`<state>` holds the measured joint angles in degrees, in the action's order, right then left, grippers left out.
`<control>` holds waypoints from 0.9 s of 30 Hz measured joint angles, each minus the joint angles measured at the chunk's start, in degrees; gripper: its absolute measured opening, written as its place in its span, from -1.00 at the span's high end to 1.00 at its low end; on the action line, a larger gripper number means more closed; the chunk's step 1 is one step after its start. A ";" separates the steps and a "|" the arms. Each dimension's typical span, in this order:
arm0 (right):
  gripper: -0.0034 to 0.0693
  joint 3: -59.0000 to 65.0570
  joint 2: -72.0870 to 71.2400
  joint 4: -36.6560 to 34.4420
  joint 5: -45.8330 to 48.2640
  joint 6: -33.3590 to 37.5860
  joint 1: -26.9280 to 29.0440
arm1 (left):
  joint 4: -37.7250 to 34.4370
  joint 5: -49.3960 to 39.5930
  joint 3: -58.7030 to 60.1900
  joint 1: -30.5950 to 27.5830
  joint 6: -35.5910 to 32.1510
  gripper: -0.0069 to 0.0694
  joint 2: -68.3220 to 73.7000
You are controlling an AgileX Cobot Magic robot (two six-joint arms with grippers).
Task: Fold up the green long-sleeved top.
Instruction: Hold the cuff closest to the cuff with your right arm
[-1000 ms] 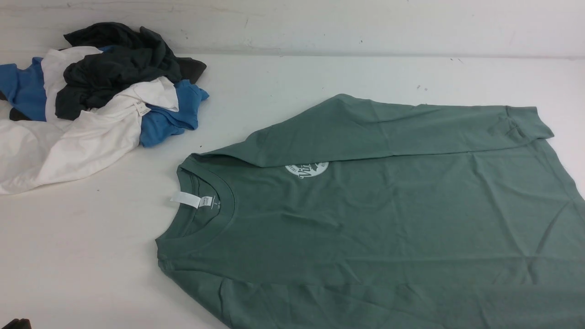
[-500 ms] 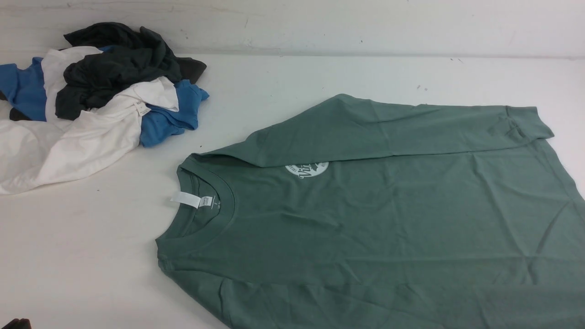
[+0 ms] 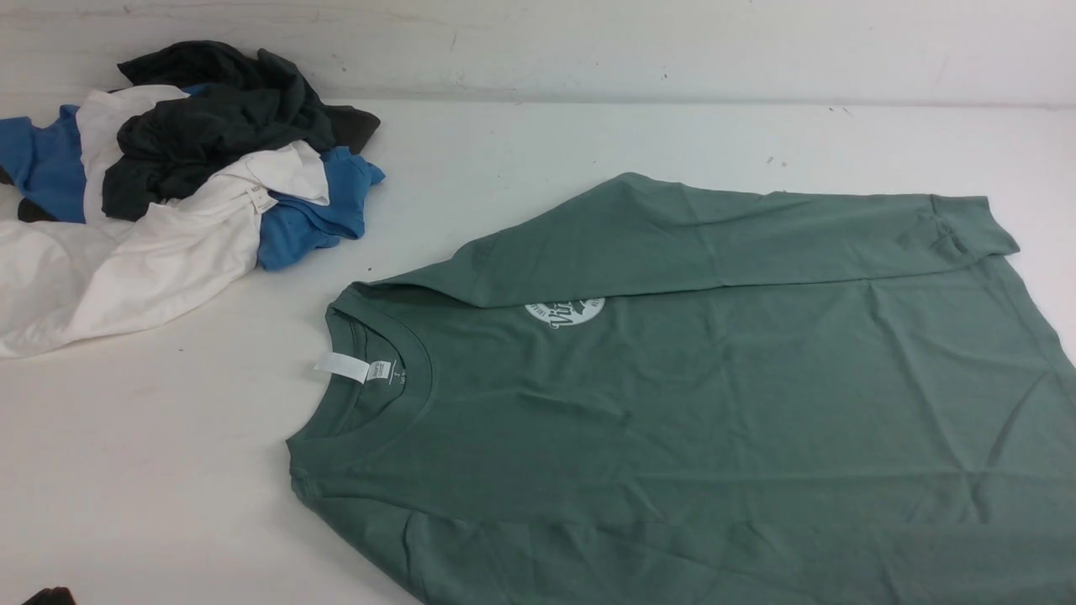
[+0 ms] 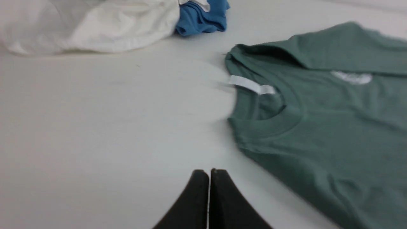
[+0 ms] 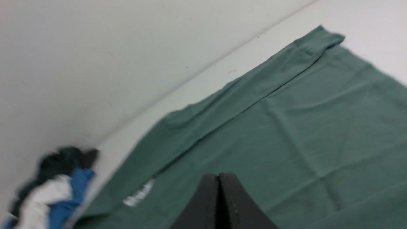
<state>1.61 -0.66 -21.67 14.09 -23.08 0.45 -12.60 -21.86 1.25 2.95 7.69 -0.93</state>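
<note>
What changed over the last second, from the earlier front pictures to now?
Almost nothing. A dark sliver at the front view's bottom-left corner, probably part of the left arm, edged slightly rightward. Nothing was grasped or released: the left end effector and right end effector are shut and empty. The green long-sleeved top and the pile of other garments lie unchanged.

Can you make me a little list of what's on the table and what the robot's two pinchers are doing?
table: white
green top: spread flat, collar toward the robot's left
far sleeve: folded over the chest, half hiding the logo
clothes pile: white, blue, dark grey, far left
left gripper: shut, empty, over bare table
right gripper: shut, empty, over the green top
</note>
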 joint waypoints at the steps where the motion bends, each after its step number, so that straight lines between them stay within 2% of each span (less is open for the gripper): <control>1: 0.95 0.00 0.00 -3.12 -0.49 -1.33 0.00 | -2.21 -0.04 0.06 0.00 1.57 0.83 0.00; 4: 0.95 0.04 0.00 -11.82 -2.08 -3.23 0.00 | -16.13 -0.19 0.31 0.00 7.63 0.83 0.00; 5: 0.95 0.04 0.00 -12.15 -2.20 -3.23 0.00 | -17.02 -0.19 0.31 0.00 7.97 0.83 0.00; 7: 0.95 0.04 0.00 -14.17 -3.24 -2.54 -0.06 | -24.01 0.11 0.31 0.00 9.91 0.83 0.00; 8: 0.95 -1.21 0.00 -14.59 -2.79 0.39 -0.36 | -29.98 1.34 0.31 0.00 10.57 0.83 0.00; 9: 0.95 -2.81 0.00 -14.17 -2.32 2.06 -0.52 | -32.94 2.41 0.31 0.00 10.63 0.83 0.00; 11: 0.95 -10.46 0.16 -11.15 -1.09 9.33 -0.80 | -38.22 5.39 0.31 -0.05 10.57 0.83 0.00; 12: 0.95 -12.15 0.39 -10.37 -0.94 9.87 -0.80 | -38.63 5.65 0.31 -0.05 10.57 0.83 0.00; 13: 0.94 -19.51 2.50 -6.49 0.42 13.82 -0.92 | -41.74 7.75 0.31 -0.05 10.57 0.83 0.00; 16: 0.94 -29.24 7.66 0.39 5.78 15.22 -0.92 | -44.59 10.07 0.31 -0.05 9.97 0.83 0.00; 17: 0.94 -37.04 12.50 5.92 14.37 14.59 -0.92 | -45.46 11.86 0.31 -0.05 9.38 0.83 0.00; 18: 0.94 -40.76 16.38 9.86 19.91 13.90 -0.92 | -46.18 13.39 0.31 -0.05 8.98 0.83 0.00; 20: 0.94 -48.81 25.34 17.99 36.90 11.43 -1.04 | -46.88 15.96 0.31 -0.05 8.01 0.83 0.00; 23: 0.94 -52.48 35.59 27.18 53.02 10.08 -1.03 | -47.33 18.69 0.31 -0.05 6.21 0.83 0.00; 27: 0.94 -52.17 44.49 33.17 57.17 10.03 -1.03 | -47.48 19.85 0.31 -0.05 4.65 0.83 0.00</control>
<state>-50.56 43.83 11.49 71.26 -13.05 -0.58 -60.09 -2.01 1.55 2.90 12.34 -0.93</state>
